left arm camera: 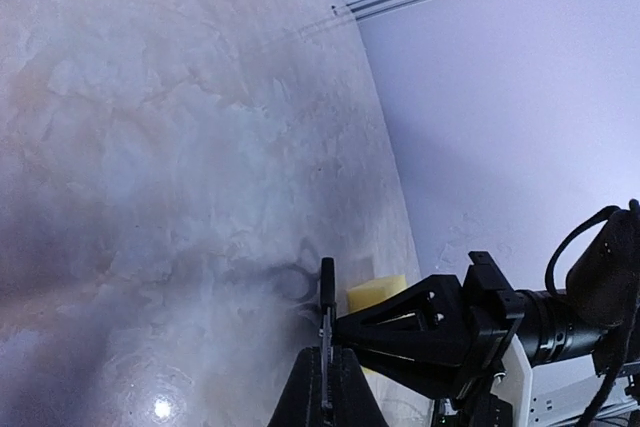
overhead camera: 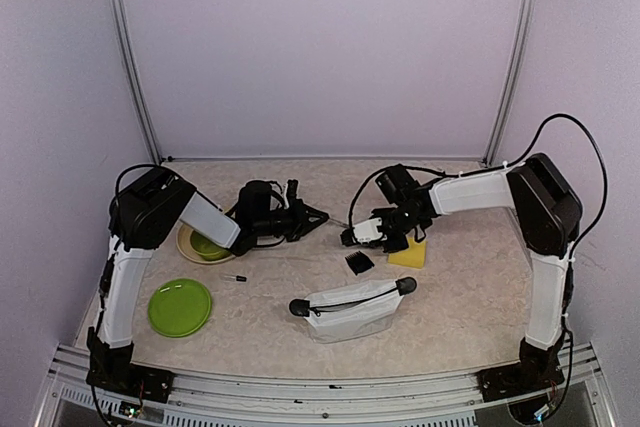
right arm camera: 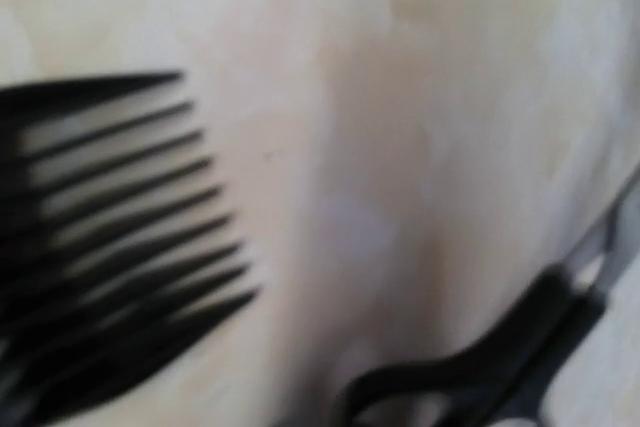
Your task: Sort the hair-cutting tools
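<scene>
The left gripper is clamped on a slim black-handled pair of scissors, which stands edge-on out of its fingers above the table, near the middle and toward the back. The right gripper points its tips at the scissors from the right, just beside them; whether its jaws are parted or closed cannot be told. On the near side of it lie the small black comb guard and a yellow sponge, crowding that flank. Nearer the bases the white pouch lies well apart. The thin pin lies near the green bowl and green plate at the left. Bare marbled table opens to the right and behind, up to the rail under the pale back wall.
</scene>
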You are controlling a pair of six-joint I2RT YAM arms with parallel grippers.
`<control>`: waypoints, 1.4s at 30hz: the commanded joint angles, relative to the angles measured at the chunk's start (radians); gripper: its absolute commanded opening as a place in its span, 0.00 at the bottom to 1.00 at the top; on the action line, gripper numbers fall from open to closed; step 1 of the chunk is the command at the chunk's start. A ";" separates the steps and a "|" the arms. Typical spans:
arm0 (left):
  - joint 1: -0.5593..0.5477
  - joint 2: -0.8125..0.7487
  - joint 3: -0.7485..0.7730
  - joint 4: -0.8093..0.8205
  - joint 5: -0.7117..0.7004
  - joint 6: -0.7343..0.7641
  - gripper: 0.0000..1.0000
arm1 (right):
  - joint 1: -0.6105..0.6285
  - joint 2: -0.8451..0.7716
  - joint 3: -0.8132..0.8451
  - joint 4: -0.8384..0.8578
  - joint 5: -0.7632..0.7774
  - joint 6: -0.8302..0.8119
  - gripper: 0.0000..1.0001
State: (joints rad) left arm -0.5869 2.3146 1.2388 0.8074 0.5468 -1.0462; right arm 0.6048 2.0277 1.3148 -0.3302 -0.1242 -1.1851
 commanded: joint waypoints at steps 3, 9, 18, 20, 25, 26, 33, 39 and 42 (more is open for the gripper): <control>-0.008 -0.114 -0.104 0.229 0.007 0.074 0.00 | -0.037 -0.164 0.089 -0.289 -0.131 0.115 0.33; -0.018 -0.320 -0.181 0.175 0.064 0.291 0.00 | -0.152 -0.259 0.211 -0.422 -0.408 0.296 0.39; -0.077 -0.606 -0.197 -0.252 0.067 0.657 0.00 | -0.362 -0.201 0.275 -0.524 -0.963 0.485 0.48; -0.099 -0.654 -0.205 -0.311 0.076 0.723 0.00 | -0.368 -0.200 0.283 -0.586 -1.065 0.457 0.50; -0.159 -0.756 -0.208 -0.459 0.016 0.856 0.00 | -0.347 -0.238 0.227 -0.719 -1.233 0.359 0.55; -0.165 -0.767 -0.211 -0.470 0.016 0.864 0.00 | -0.333 -0.252 0.201 -0.702 -1.221 0.373 0.55; -0.167 -0.779 -0.234 -0.401 0.055 0.810 0.00 | -0.186 -0.261 0.096 -0.595 -1.069 0.423 0.52; -0.166 -0.760 -0.242 -0.349 0.078 0.772 0.00 | -0.154 -0.220 0.150 -0.617 -1.089 0.409 0.32; -0.160 -0.752 -0.246 -0.333 0.088 0.756 0.00 | -0.154 -0.224 0.151 -0.605 -1.084 0.414 0.20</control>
State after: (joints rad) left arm -0.7563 1.5478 1.0031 0.4141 0.6170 -0.2653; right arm 0.4503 1.7947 1.4387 -0.9367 -1.2037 -0.7708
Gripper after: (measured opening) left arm 0.023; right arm 0.265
